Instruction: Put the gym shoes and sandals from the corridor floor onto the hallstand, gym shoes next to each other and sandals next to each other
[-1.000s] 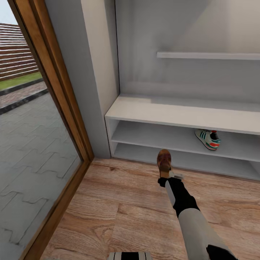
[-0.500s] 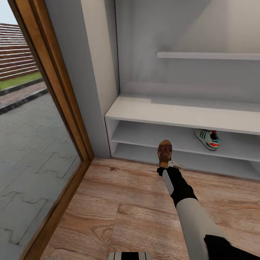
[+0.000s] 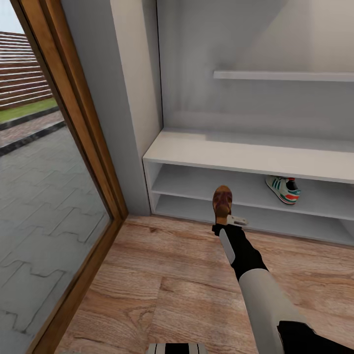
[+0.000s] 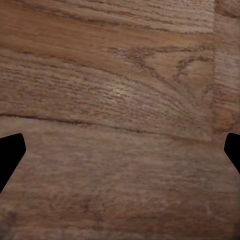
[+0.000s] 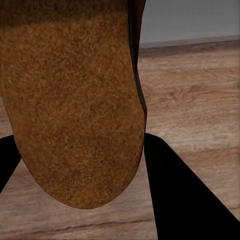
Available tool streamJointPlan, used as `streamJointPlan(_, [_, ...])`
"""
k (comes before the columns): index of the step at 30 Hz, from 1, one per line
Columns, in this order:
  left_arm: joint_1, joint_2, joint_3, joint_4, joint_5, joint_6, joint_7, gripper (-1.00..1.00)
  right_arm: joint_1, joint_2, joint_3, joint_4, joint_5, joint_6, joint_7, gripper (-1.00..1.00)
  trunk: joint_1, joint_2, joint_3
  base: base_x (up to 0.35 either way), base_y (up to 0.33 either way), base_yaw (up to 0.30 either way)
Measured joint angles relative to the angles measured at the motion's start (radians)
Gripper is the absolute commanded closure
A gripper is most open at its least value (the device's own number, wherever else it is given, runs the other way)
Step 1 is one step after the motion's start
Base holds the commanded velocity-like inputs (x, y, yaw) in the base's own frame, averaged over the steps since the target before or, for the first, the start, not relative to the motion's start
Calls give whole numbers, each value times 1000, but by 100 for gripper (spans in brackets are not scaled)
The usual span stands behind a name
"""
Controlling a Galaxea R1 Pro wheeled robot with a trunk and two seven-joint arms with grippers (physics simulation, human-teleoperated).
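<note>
1. I count one dark-brown leather sandal with tan footbed [image 3: 222,200], clenched in my right gripper [image 3: 229,219], toe pointing away.
2. It sits higher and nearer the long white hallstand [image 3: 206,147] than a second ago.
3. One white gym shoe with teal stripes [image 3: 282,190] rests on the upper shelf.
4. My left gripper [image 4: 120,150] hangs spread over wood-grain plank floor [image 4: 120,90].

The right arm [image 3: 268,305] has a pale grey forearm shell, a black wrist section with a light stripe and a small white bracket beside the gripper [image 3: 223,223], whose fingers [image 5: 182,200] look plain black, like the left gripper's fingertips [image 4: 10,152].
</note>
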Motion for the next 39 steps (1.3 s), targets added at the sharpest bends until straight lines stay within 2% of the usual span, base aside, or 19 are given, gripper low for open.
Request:
streamJointPlan(6, [0, 0, 0, 1, 0, 0, 0, -100, 0, 0, -1, 0, -7, 0, 0, 100, 0, 0, 0, 0, 0, 17])
streamJointPlan(10, [0, -1, -1, 1, 0, 0, 0, -100, 0, 0, -2, 1, -36, 1, 2, 100, 0, 0, -4, 0, 0, 120])
streamJointPlan(14, [0, -1, -1, 1, 0, 0, 0, -100, 0, 0, -2, 1, -46, 1, 2, 100, 0, 0, -8, 35, 0, 150])
streamJointPlan(26, [0, -2, -4, 0, -1, 0, -1, -100, 0, 0, -2, 4, -49, 1, 2, 100, 0, 0, -22, 49, 0, 151])
streamJointPlan(39, [0, -2, -5, 0, -3, 0, -2, -100, 0, 0, -2, 4, -49, 0, 2, 100, 0, 0, -24, 226, 0, 15])
